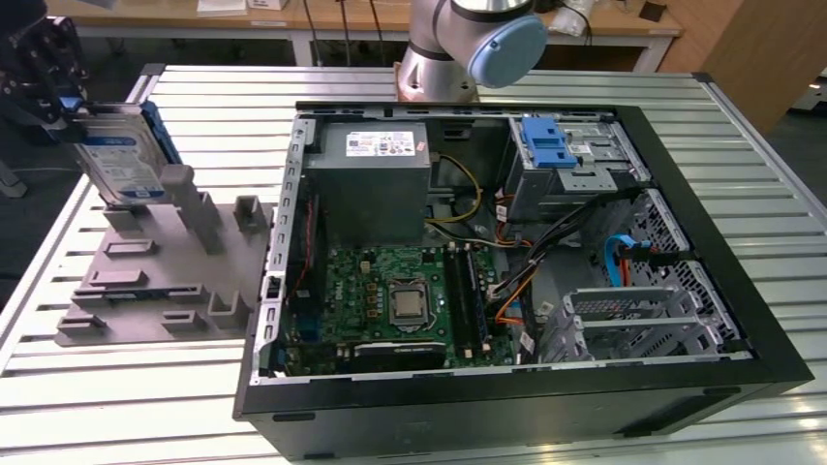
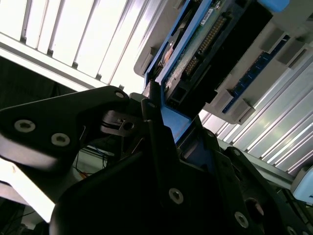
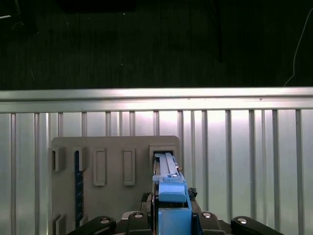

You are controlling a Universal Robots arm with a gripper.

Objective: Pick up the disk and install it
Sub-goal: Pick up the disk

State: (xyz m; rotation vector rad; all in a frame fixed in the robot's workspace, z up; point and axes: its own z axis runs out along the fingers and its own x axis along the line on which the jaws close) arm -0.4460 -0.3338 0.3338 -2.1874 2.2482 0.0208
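**Robot hand grips hard drive upright over its holder, beside an open computer case**

The hand (image 1: 65,105) is clamped on the upper end of the disk (image 1: 119,165), a silver hard drive with a white-and-blue label and blue side rails. The drive stands on end near the surface's (image 1: 130,387) edge at the exterior view's left, directly over a grey slotted holder (image 1: 155,281). Whether its lower end has cleared the slot cannot be told.

In the first wrist view the drive (image 3: 168,196) appears edge-on, lined up with the holder's open slot (image 3: 164,152). The upright slot likely leaves the drive's top end free for a grip.

The open computer case (image 1: 723,291) lies flat just beside the holder. Its drive bay (image 1: 588,165), with a blue latch (image 1: 549,145), sits toward the surface's far edge, well apart from the drive.
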